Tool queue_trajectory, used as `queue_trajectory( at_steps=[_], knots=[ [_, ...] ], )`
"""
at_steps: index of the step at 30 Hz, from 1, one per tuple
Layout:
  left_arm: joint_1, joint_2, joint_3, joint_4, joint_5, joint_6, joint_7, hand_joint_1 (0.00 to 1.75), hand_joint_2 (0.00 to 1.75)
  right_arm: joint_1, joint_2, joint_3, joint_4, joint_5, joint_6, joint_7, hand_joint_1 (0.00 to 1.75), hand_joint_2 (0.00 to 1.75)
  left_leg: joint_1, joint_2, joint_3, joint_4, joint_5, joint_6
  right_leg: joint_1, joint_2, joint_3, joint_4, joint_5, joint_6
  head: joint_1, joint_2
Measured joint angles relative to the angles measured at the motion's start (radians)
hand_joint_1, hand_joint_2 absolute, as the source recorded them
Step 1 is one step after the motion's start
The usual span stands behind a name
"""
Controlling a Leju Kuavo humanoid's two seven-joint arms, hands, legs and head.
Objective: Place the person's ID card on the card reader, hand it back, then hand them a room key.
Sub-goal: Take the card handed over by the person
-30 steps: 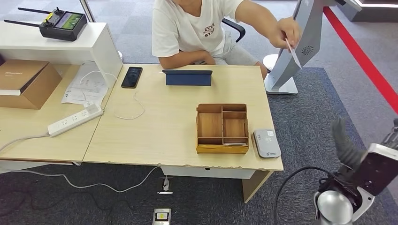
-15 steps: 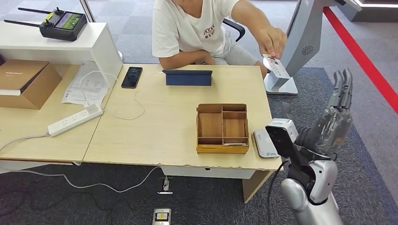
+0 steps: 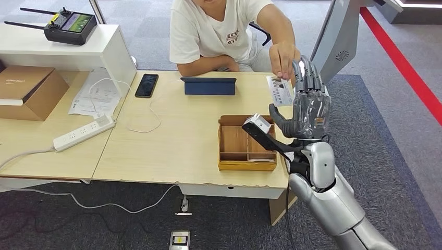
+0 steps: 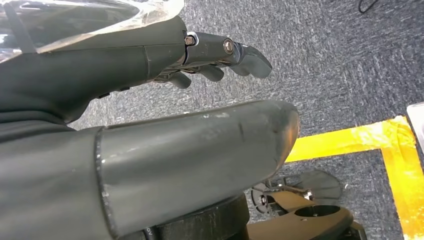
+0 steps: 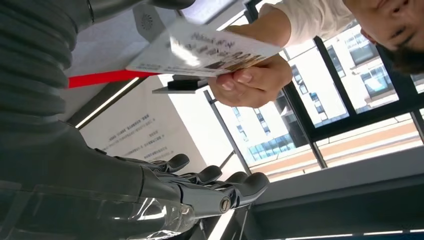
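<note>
- Right hand [image 3: 308, 107]: raised above the right end of the table [image 3: 172, 140], fingers extended upward and held close together, thumb set apart toward the wooden tray [image 3: 247, 142]; it holds nothing
- ID card [image 3: 280, 90]: pinched in the person's hand [image 3: 281, 56], just beside the raised fingers of the right hand and above the table's far right corner; in the right wrist view the card [image 5: 200, 50] sits between the person's fingers [image 5: 250, 80] and is apart from the robot's fingers [image 5: 220, 185]
- Left hand [image 4: 150, 100]: seen in the left wrist view above grey carpet, fingers slightly curled and separated from the thumb, nothing held
- Person [image 3: 219, 31]: seated at the far side of the table in a white T-shirt, one forearm resting at the table edge, the other arm reaching out with the card
- Wooden tray: on the table near the front edge, divided into compartments, partly covered by the right wrist camera
- Also on the table: a dark blue tablet [image 3: 208, 85] in front of the person, a black phone [image 3: 146, 85], a white power strip [image 3: 83, 133] and a cardboard box [image 3: 28, 91] at the left
</note>
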Motion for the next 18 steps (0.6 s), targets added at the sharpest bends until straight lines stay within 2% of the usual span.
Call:
queue_trajectory(
  at_steps=[8,9,13,15,18],
  knots=[
    [0.0,0.002,0.0,-0.006,-0.004,0.001,0.01,0.0,0.0,-0.093,0.011,0.091,0.136,-0.071,-0.003,-0.02,0.0,1.75,0.0,0.0,-0.001,0.0,0.0,0.0,0.0,-0.001,-0.001,0.0,0.0,0.0,0.0,0.0],
    [0.0,0.002,0.0,-0.007,-0.004,0.001,0.01,0.0,0.0,-0.102,0.013,0.101,0.148,-0.077,-0.008,-0.02,0.04,1.75,0.0,0.0,-0.001,0.0,0.0,0.0,0.0,-0.001,-0.001,0.0,0.0,0.0,0.0,0.0],
    [0.001,0.002,0.0,-0.007,-0.006,0.001,0.008,0.0,0.0,-0.12,0.015,0.131,0.174,-0.093,-0.024,-0.016,1.58,1.75,0.0,0.0,-0.001,0.0,0.0,0.0,0.0,-0.001,-0.001,0.0,0.0,0.0,0.0,0.0],
    [0.001,0.002,0.0,-0.008,-0.006,0.002,0.002,0.0,0.0,-0.127,0.015,0.143,0.181,-0.098,-0.029,-0.015,1.64,1.75,0.0,0.0,-0.001,0.0,0.0,0.0,0.0,-0.001,-0.001,0.0,0.0,0.0,0.0,0.0],
    [0.001,0.002,0.0,-0.008,-0.006,0.004,-0.006,0.0,0.0,-0.133,0.016,0.156,0.186,-0.102,-0.035,-0.011,1.57,1.75,0.0,0.0,-0.001,0.0,0.0,0.0,0.0,-0.001,-0.001,0.0,0.0,0.0,0.0,0.0]
  ],
)
